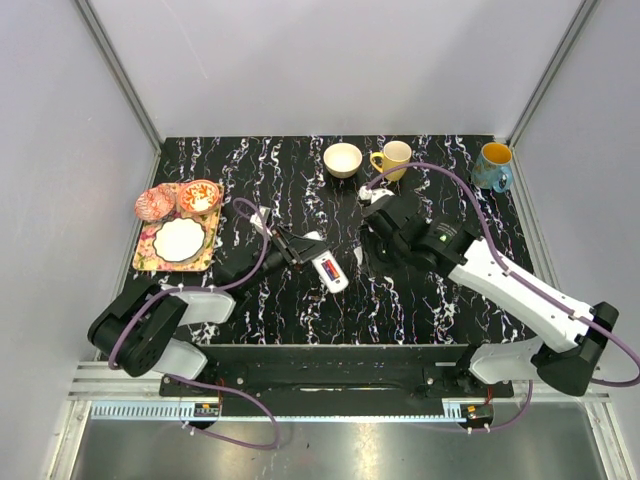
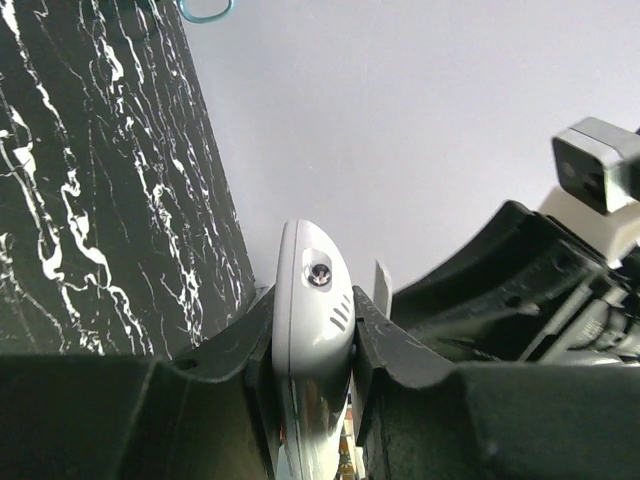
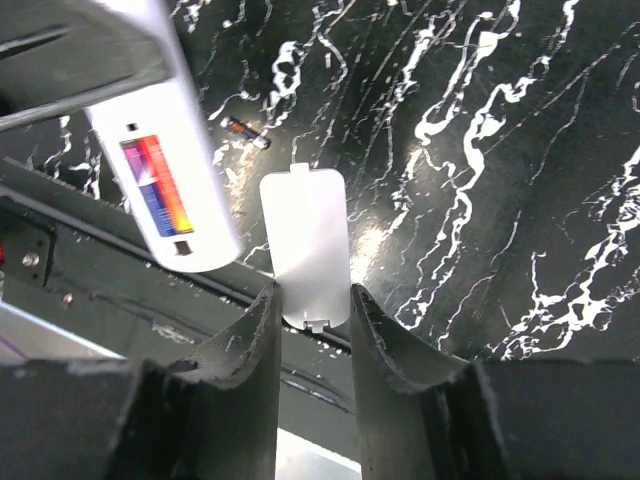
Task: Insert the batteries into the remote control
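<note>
Two pincers are each closed on something. The left pincer is clamped tight on the remote control, one finger pressed to its back and one to its front, and the handset's rounded end sticks out past the fingertips, clear of the worktop. The right pincer is part-closed on a flat white battery cover, gripping its near end by the two edges. The rest of the panel reaches forward from the fingertips.

Just to the left of that cover, the remote hangs in the other pincer with its back turned up. Its compartment is open, and the batteries, bluish and red-orange, lie inside it. Slightly beyond the cover's far tip and a little left, a loose battery lies on the worktop, apart from both cover and remote.

Farther out from the right pincer, along the worktop's far edge, stand a pale bowl, a yellow mug and a blue mug.
</note>
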`<action>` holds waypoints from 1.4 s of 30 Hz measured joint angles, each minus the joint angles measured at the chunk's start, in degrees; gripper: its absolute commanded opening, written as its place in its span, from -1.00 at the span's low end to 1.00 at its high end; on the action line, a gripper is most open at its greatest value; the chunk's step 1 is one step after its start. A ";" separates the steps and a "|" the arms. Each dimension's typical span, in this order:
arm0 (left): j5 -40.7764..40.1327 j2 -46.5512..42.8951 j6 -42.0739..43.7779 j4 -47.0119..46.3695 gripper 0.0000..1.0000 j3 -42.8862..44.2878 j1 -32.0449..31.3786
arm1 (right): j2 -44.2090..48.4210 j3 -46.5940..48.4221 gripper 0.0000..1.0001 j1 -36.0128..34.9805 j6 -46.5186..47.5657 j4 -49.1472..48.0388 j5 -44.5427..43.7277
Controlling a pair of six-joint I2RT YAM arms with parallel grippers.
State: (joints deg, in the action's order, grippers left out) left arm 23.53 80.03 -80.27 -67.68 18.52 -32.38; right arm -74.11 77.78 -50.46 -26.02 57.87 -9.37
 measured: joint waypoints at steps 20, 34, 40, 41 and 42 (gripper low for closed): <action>-10.34 8.44 -0.20 0.42 -1.00 5.16 -5.64 | -11.63 11.08 -1.00 -2.49 0.74 7.80 3.21; -10.97 12.33 -1.05 -2.82 -1.00 5.51 -6.71 | -17.97 14.60 -1.00 -2.49 4.76 11.91 8.07; -10.99 12.35 -1.29 -2.80 -1.00 5.51 -7.15 | -19.37 15.78 -1.00 -2.47 5.86 12.98 8.55; -10.99 12.35 -1.31 -2.80 -1.00 5.51 -7.19 | -19.56 16.06 -1.00 -2.45 6.01 13.00 8.52; -10.99 12.37 -1.33 -2.80 -1.00 5.51 -7.26 | -19.74 16.33 -1.00 -2.43 6.19 13.14 8.50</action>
State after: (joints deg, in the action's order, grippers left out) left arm 12.53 92.40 -81.60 -70.48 24.03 -39.64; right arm -93.84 94.11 -52.88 -19.84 71.00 -0.86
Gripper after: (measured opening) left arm 0.300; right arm 0.346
